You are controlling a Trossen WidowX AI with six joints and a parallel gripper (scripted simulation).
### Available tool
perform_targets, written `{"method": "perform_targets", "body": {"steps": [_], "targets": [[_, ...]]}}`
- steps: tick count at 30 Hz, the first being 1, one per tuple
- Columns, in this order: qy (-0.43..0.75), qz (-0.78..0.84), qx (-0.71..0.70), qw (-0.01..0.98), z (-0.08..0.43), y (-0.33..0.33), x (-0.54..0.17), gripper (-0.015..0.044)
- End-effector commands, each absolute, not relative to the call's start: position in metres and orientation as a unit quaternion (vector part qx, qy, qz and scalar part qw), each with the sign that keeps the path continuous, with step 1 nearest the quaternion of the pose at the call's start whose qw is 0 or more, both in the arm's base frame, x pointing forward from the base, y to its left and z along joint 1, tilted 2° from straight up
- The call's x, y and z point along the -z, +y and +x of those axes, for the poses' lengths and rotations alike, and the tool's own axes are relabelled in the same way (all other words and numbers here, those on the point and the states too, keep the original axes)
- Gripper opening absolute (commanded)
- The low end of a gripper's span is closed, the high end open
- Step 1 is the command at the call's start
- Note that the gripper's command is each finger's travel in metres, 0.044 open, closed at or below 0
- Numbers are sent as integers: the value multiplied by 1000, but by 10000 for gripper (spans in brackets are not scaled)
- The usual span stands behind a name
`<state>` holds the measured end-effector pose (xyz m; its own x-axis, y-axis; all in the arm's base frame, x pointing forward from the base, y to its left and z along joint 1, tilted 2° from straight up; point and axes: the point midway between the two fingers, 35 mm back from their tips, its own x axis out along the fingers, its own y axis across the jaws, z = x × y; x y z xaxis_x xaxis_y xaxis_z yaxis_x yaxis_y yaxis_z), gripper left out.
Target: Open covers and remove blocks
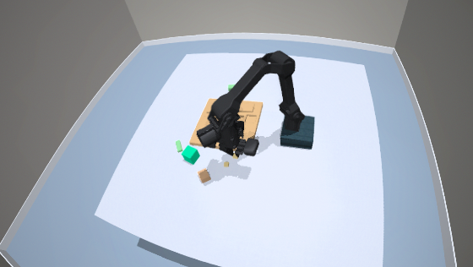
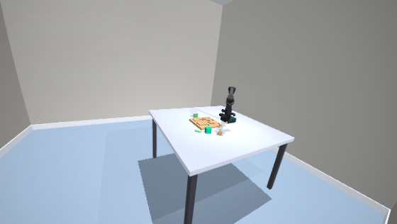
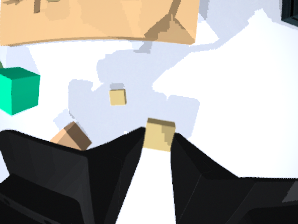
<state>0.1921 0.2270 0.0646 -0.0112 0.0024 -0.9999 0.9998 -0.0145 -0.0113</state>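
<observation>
The wooden puzzle board (image 1: pixel 258 111) (image 3: pixel 100 25) is partly hidden by the arm in the top view; grooves and wells show, but each cover's state is unclear. My gripper (image 3: pixel 158 135) is shut on a small tan block (image 3: pixel 159 137) (image 1: pixel 235 156), held above the table off the board's near edge. Another small tan block (image 1: pixel 226 164) (image 3: pixel 117 97) lies on the table. A brown block (image 1: pixel 203 176) (image 2: pixel 220 133) (image 3: pixel 70 137), a teal cube (image 1: pixel 191 155) (image 2: pixel 208 130) (image 3: pixel 22 91) and a light green piece (image 1: pixel 179 146) (image 2: pixel 198 131) rest beside the board. A green block (image 1: pixel 231 87) (image 2: pixel 196 115) stands beyond it.
The dark base (image 1: pixel 297 135) of the arm stands right of the board in the top view. The arm reaches over the board. The brown block lies close to the left finger's outline in the wrist view. The white table (image 1: pixel 296 203) (image 2: pixel 177 142) extends around everything.
</observation>
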Motion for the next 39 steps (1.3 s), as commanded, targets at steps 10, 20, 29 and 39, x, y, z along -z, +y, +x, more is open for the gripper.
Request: {"method": "perform_targets", "body": {"steps": [10,20,29,39], "targets": [[499,501,508,491,192,228,-41,80],[499,501,508,491,192,229,-25,80],[499,501,508,491,191,228,-10,80],[499,501,508,491,190,227,6,80]]}}
